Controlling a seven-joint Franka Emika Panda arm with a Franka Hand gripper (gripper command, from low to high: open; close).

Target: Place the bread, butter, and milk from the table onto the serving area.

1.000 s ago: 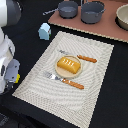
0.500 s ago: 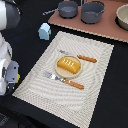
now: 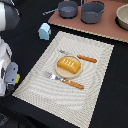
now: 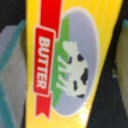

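The butter (image 4: 65,60), a yellow pack with a red "BUTTER" ribbon and a cow picture, fills the wrist view. My gripper (image 4: 67,65) straddles it, and blurred pale fingertips (image 4: 10,80) stand clear of its two sides. The butter and the gripper are partly in the exterior view, where the arm's white body (image 3: 6,55) shows at the left. The bread (image 3: 69,64) lies on the round tan plate (image 3: 57,70) on the serving area (image 3: 95,100). The milk (image 3: 44,31) stands upright on the black table, just off the mat's far left corner.
An orange-handled fork (image 3: 65,81) and knife (image 3: 82,58) flank the plate. A pinkish-brown board (image 3: 107,29) at the back carries grey pots (image 3: 93,11) and a bowl (image 3: 123,16).
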